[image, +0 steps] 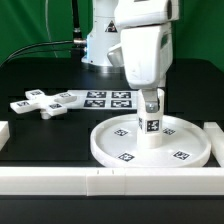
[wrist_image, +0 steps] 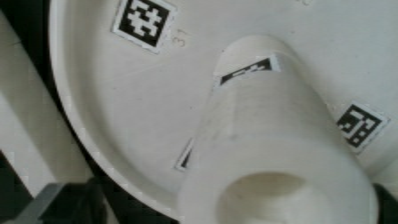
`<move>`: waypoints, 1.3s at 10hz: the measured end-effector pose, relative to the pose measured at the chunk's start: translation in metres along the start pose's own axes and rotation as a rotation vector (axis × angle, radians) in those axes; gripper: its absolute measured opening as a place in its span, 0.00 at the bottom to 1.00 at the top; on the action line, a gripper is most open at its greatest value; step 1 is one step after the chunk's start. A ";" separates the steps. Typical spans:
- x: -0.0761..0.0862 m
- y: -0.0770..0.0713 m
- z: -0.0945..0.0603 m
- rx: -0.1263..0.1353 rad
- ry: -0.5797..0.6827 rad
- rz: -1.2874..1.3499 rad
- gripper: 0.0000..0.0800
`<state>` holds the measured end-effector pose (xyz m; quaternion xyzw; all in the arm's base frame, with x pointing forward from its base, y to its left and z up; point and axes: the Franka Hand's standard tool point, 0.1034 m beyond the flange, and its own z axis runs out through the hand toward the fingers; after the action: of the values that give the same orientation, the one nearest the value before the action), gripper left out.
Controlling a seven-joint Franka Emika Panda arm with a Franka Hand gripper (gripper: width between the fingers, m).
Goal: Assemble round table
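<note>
The large rimmed round disc lies flat at the front, on the exterior view's right. The short cylindrical post stands upright on its middle. My gripper hangs straight above the post, with its fingers at the post's top end. It looks open, and I see no grip on the post. In the wrist view the post rises from the disc toward the camera, showing its hollow top. My finger tips show there at the bottom corners. The cross-shaped four-armed piece lies apart on the exterior view's left.
The marker board lies flat behind the disc. A long white rail runs along the front edge, with shorter rails on the exterior view's left and right. The robot base stands at the back.
</note>
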<state>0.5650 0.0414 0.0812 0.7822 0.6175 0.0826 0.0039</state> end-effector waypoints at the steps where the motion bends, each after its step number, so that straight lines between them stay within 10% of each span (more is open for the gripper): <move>1: -0.002 0.001 0.000 -0.009 -0.004 -0.074 0.81; 10: -0.014 -0.007 0.015 -0.003 -0.036 -0.452 0.81; 13: -0.014 -0.008 0.016 -0.001 -0.035 -0.448 0.52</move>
<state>0.5564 0.0315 0.0629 0.6267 0.7757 0.0662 0.0333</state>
